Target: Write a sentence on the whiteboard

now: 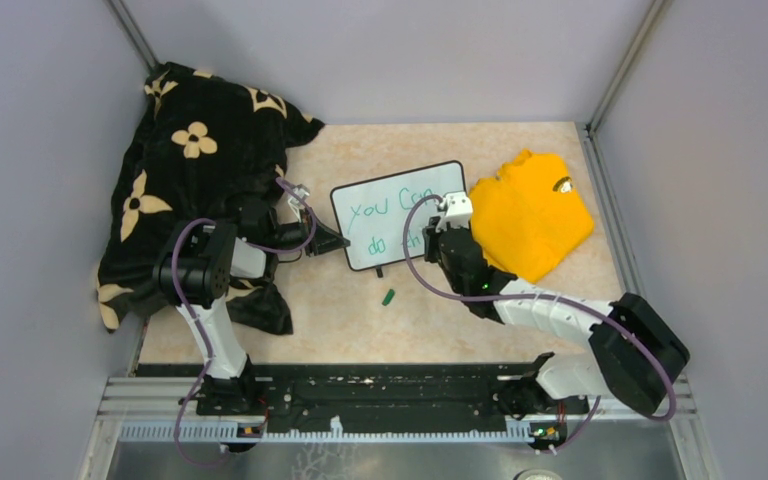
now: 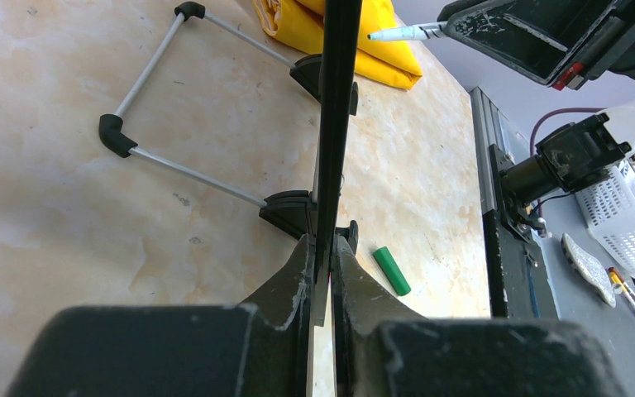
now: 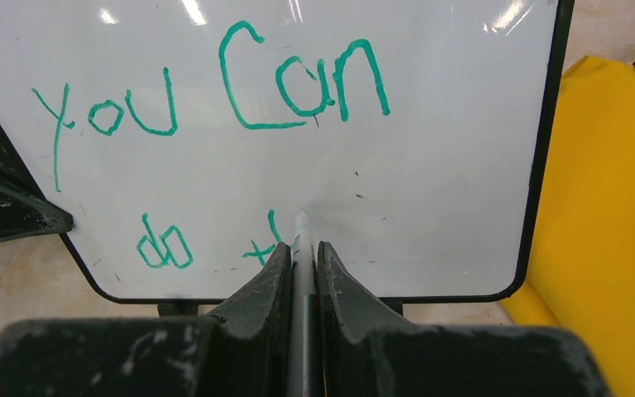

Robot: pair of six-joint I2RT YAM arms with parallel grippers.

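The whiteboard (image 1: 396, 214) stands tilted at the table's middle, with green writing "You Can" above "do th" on its face (image 3: 430, 165). My left gripper (image 1: 343, 241) is shut on the board's left edge; in the left wrist view the board's black edge (image 2: 336, 99) runs up from between the fingers (image 2: 328, 269). My right gripper (image 1: 438, 240) is shut on a marker (image 3: 302, 240), whose tip is at the board beside the "h". The marker also shows in the left wrist view (image 2: 401, 33). Its green cap (image 1: 388, 296) lies on the table in front of the board.
A folded yellow shirt (image 1: 532, 212) lies right of the board, touching its right side. A black cloth with cream flowers (image 1: 195, 160) covers the far left of the table. The board's wire stand (image 2: 174, 91) rests on the table behind it. Grey walls enclose the table.
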